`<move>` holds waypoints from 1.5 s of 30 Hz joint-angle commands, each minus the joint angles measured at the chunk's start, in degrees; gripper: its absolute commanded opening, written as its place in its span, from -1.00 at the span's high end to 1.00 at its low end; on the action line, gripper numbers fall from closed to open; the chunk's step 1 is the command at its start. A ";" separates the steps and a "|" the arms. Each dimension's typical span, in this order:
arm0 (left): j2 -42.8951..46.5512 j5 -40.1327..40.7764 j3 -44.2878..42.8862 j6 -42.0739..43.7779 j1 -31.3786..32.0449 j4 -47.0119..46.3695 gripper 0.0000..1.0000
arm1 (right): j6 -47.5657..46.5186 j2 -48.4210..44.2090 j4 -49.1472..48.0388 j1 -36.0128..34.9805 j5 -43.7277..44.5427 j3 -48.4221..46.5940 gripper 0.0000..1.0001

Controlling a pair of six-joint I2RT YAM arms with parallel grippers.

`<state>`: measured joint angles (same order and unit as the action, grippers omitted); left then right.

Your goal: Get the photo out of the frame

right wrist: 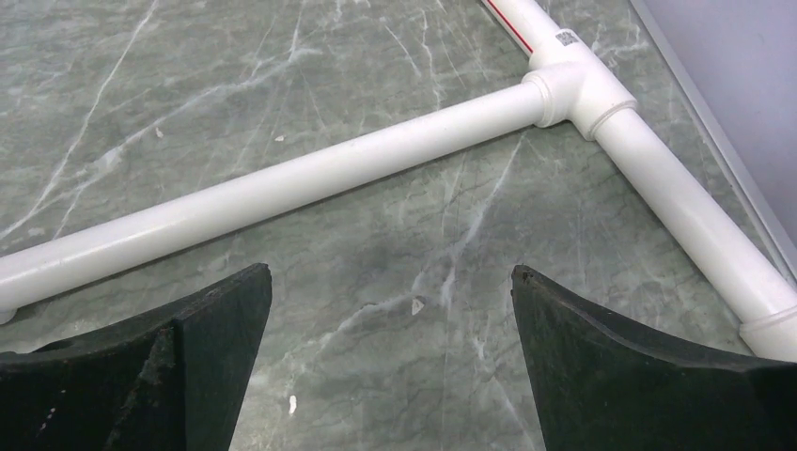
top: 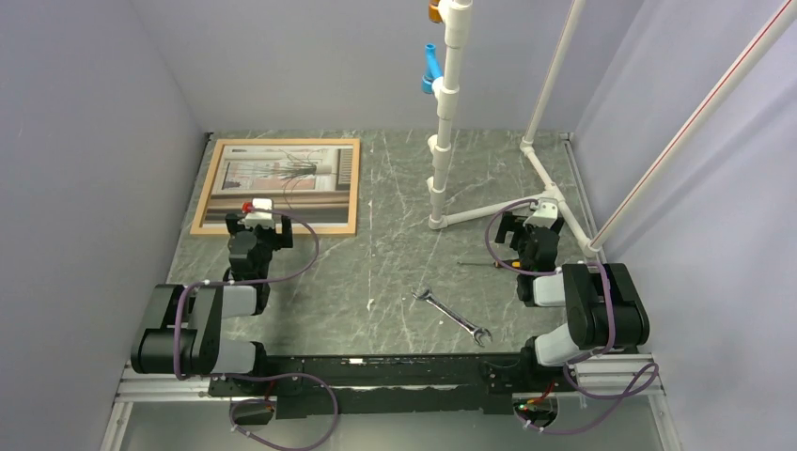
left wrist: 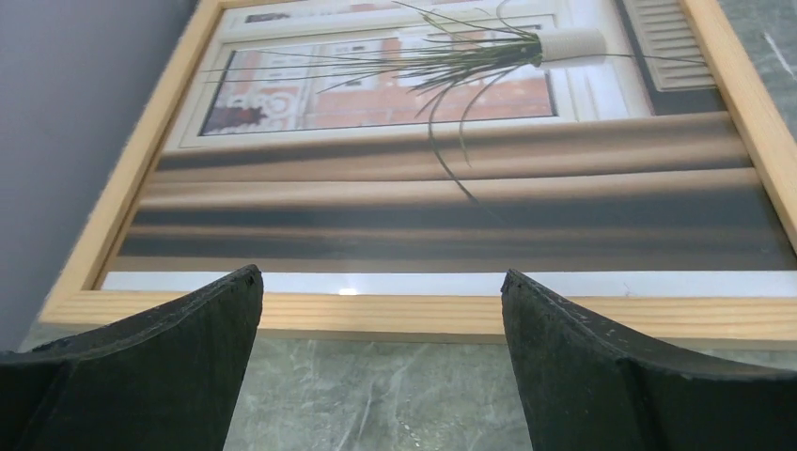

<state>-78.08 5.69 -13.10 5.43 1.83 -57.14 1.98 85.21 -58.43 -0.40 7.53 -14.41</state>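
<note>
Black and spread wide, the left jaws hang low over the bench [left wrist: 376, 395], just short of the near rail of the frame [left wrist: 423, 315], with nothing between them. The rail runs crosswise past both jaw tips — not yet lined up for a grip, but I judge the step in hand to be closing in on that rail. To do it well, go in level, one jaw over the wood and one slipping under its outer lip. Bite the rail only and keep off the photo [left wrist: 451, 188], which lies face up inside the frame, flat at the bench's far left by the wall. A glint at its lower edge may be a cover sheet — I cannot tell. The right jaws, also spread and empty, hover beside the white pipe stand [right wrist: 310, 178], well apart.
</note>
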 commanded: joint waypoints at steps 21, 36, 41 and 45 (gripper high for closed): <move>33.04 18.16 -11.61 -17.08 4.61 35.23 -0.98 | 2.69 -16.79 20.61 -16.34 28.11 -7.30 -0.99; 34.39 -2.40 -22.56 -18.55 4.67 49.74 -0.98 | 25.85 -33.68 61.93 -19.43 7.10 -15.57 -0.99; 30.12 -0.79 -28.59 -16.92 4.68 60.76 -0.98 | 27.71 -28.24 64.17 -34.92 10.67 -17.16 -0.99; 26.64 -1.29 -31.00 -16.15 4.64 65.26 -0.98 | 23.93 -22.62 59.28 -50.66 17.25 -18.65 -0.99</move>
<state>-48.99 5.78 -40.62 -12.51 6.57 0.84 27.92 58.89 3.84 -39.59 19.38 -29.30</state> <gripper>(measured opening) 0.992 0.997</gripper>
